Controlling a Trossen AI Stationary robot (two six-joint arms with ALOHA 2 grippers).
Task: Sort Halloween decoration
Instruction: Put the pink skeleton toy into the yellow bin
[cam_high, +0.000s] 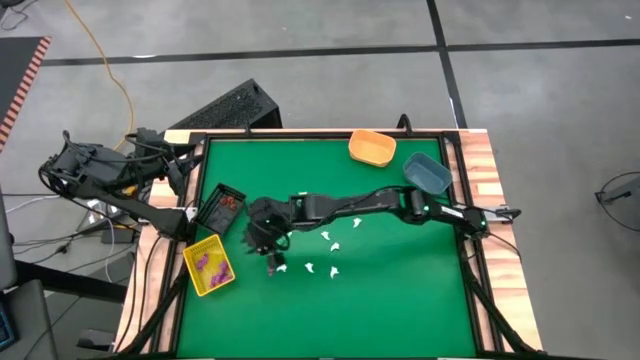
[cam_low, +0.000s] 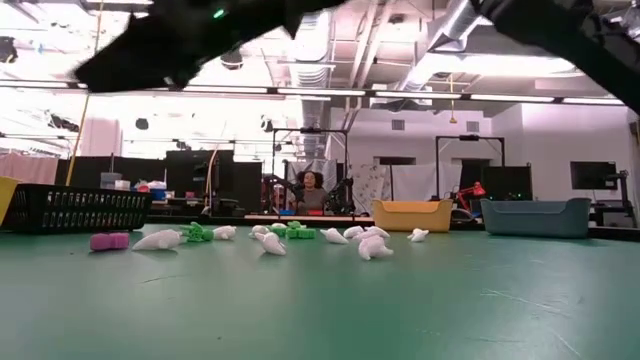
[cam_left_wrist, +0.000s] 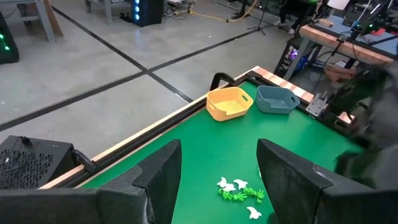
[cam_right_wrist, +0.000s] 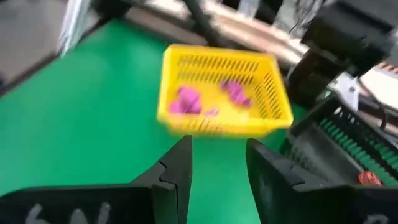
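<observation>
Trinkets (cam_high: 330, 245) lie scattered, long axes pointing variously.

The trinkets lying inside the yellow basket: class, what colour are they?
Purple. The trinkets in the yellow basket show best in the right wrist view.

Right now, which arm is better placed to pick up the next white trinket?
The right gripper: it hovers open beside the white trinkets. The left gripper waits off the table's left edge.
</observation>
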